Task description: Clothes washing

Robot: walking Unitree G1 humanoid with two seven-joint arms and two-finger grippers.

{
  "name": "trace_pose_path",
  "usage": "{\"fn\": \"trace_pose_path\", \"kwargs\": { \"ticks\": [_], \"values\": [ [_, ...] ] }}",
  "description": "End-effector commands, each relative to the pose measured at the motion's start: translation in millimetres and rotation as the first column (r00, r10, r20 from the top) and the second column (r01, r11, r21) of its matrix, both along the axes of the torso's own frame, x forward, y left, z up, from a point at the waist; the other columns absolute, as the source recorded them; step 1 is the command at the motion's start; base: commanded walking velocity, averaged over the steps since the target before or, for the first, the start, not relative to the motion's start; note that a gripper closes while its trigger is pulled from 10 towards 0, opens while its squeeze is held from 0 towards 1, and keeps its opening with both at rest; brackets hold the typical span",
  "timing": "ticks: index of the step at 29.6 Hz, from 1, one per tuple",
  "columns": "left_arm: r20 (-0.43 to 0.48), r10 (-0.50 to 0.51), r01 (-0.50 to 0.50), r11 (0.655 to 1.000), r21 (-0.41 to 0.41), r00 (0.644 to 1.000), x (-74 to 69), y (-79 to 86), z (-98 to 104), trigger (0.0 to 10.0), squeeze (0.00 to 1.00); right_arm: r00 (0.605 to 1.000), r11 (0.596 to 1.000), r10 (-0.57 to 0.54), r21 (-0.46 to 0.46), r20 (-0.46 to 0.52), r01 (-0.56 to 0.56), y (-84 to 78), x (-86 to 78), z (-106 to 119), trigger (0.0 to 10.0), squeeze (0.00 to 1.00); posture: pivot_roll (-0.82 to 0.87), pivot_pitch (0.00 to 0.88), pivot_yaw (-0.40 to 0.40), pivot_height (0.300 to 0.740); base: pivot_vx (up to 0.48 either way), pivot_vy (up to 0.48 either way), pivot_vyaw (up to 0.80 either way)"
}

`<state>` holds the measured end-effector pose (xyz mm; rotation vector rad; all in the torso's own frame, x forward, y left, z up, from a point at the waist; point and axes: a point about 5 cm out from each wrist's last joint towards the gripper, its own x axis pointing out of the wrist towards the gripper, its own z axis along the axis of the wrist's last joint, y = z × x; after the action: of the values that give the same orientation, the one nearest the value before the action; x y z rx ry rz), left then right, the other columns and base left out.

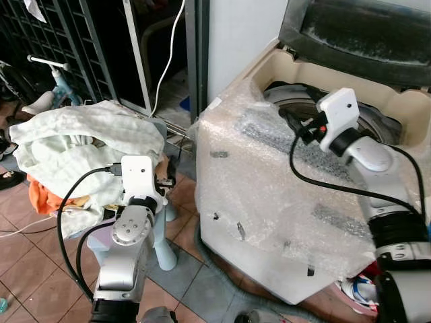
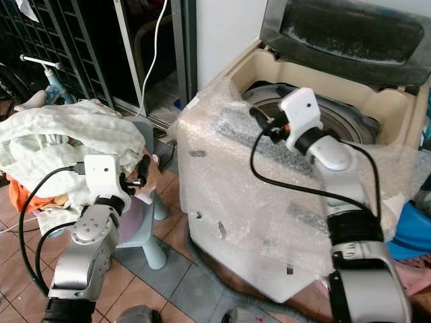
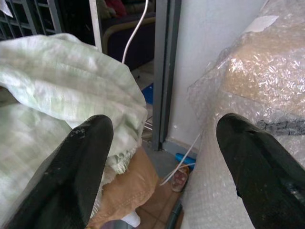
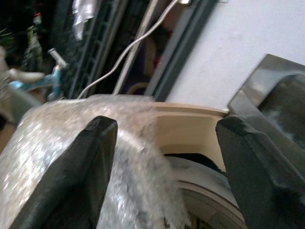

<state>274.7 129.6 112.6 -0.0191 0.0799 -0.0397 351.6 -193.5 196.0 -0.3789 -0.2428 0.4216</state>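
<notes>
Nearest the camera, the left gripper (image 3: 157, 176) is raised beside the heap of pale green-and-white crumpled laundry (image 1: 81, 145), its two black fingers (image 3: 71, 176) spread wide apart and holding nothing; one fingertip lies just against the hem of the pale cloth, with a tan-orange garment (image 3: 126, 188) showing underneath. The heap rests on a small light-blue plastic stool (image 1: 165, 252) standing on the brown tiled floor (image 1: 27, 262), and an orange piece of clothing (image 1: 42, 192) pokes out at its side. Just beside the stool stands the cream top-loading washing machine wrapped in clear bubble wrap (image 1: 269, 202), its dark lid (image 1: 357, 30) tipped up and back so the drum opening (image 2: 343, 118) is exposed. The right gripper (image 4: 162, 171) hangs over the machine's wrapped near rim at the edge of the drum, fingers likewise parted and empty. Farther back, a white cable (image 1: 168, 54) hangs down by a dark doorframe, next to a black metal grille (image 1: 67, 47).
</notes>
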Motion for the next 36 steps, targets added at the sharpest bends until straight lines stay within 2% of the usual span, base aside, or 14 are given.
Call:
{"fn": "trace_pose_path", "kwargs": {
  "ticks": [1,3,4,6,9,10,12,14,17,21,24,27,33,36],
  "values": [
    [-0.003,-0.001,0.001,1.0,0.004,1.0,-0.2,-0.3,0,10.0,0.0,0.999,0.999,-0.036,0.026,0.026,0.035,-1.3,-1.7,4,10.0,1.0,-0.07,0.0,0.017,0.74,0.0,0.371,0.0],
    [-0.007,0.0,0.0,1.0,0.004,1.0,-3.3,-0.1,0,10.0,0.0,0.994,0.991,-0.101,0.097,0.051,0.096,4.1,-8.0,1,10.0,1.0,-0.06,0.0,0.013,0.74,0.0,0.444,0.0],
    [-0.007,0.0,0.0,1.0,0.004,1.0,-3.3,-0.1,0,10.0,0.0,0.994,0.991,-0.101,0.097,0.051,0.096,4.1,-8.0,1,10.0,1.0,-0.06,0.0,0.013,0.74,0.0,0.409,0.0],
    [-0.011,0.004,-0.004,1.0,0.007,1.0,-4.7,0.9,-1,10.0,0.0,0.979,0.966,-0.199,0.179,0.039,0.189,1.6,-11.3,-3,10.0,1.0,-0.06,0.0,0.011,0.74,0.0,0.48,0.0],
    [-0.012,0.004,-0.004,1.0,0.007,1.0,-4.7,1.1,-2,10.0,0.0,0.97,0.954,-0.24,0.193,0.038,0.229,0.6,-14.8,-8,10.0,0.95,-0.06,0.0,0.011,0.74,0.0,0.48,0.0],
    [-0.013,0.005,-0.005,1.0,0.009,1.0,-4.6,1.3,-2,10.0,0.0,0.957,0.932,-0.29,0.232,0.01,0.28,0.4,-21.0,-19,10.0,0.0,-0.05,0.0,0.012,0.74,0.0,0.48,0.0],
    [-0.014,0.007,-0.007,1.0,0.011,1.0,-4.6,1.9,-2,10.0,0.0,0.936,0.885,-0.346,0.311,-0.065,0.348,11.7,-42.8,-43,10.0,0.0,-0.05,0.0,0.018,0.74,0.0,0.48,0.0],
    [-0.014,0.007,-0.007,1.0,0.012,1.0,-4.7,1.9,-1,10.0,0.0,0.934,0.875,-0.346,0.331,-0.085,0.354,16.3,-47.7,-46,10.0,0.0,-0.05,0.0,0.018,0.74,0.0,0.48,0.0],
    [-0.014,0.009,-0.009,1.0,0.017,1.0,-5.4,3.3,-2,10.0,0.0,0.944,0.872,-0.304,0.362,-0.13,0.33,36.9,-63.3,-52,10.0,0.0,-0.06,0.0,0.019,0.74,0.0,0.48,0.0],
    [-0.016,0.022,-0.021,1.0,0.011,1.0,-4.9,3.9,-3,10.0,0.0,0.963,0.879,-0.215,0.397,-0.162,0.264,60.2,-74.7,-49,10.0,0.0,-0.07,0.0,0.012,0.74,0.0,0.48,0.0],
    [-0.012,0.027,-0.027,1.0,0.009,1.0,-4.5,3.3,-3,10.0,0.0,0.963,0.882,-0.216,0.391,-0.162,0.264,60.0,-71.5,-46,10.0,0.0,-0.06,0.0,0.007,0.74,0.0,0.48,0.0],
    [-0.01,0.035,-0.035,0.999,0.008,0.999,-4.5,4.0,-3,10.0,0.0,0.95,0.862,-0.247,0.406,-0.19,0.305,51.2,-64.1,-42,10.0,0.0,-0.06,0.0,0.005,0.74,0.0,0.48,0.0],
    [-0.007,0.086,-0.086,0.996,0.033,0.996,-4.7,11.1,-4,10.0,0.0,0.943,0.842,-0.239,0.434,-0.231,0.32,36.3,-52.9,-36,10.0,0.0,-0.06,0.0,0.002,0.74,0.0,0.48,0.0],
    [-0.003,0.096,-0.095,0.995,0.039,0.995,-5.0,12.5,-4,10.0,0.0,0.937,0.866,-0.264,0.371,-0.227,0.334,37.3,-50.7,-35,10.0,0.0,-0.06,0.0,0.003,0.74,0.0,0.48,0.0]
  ]
}}
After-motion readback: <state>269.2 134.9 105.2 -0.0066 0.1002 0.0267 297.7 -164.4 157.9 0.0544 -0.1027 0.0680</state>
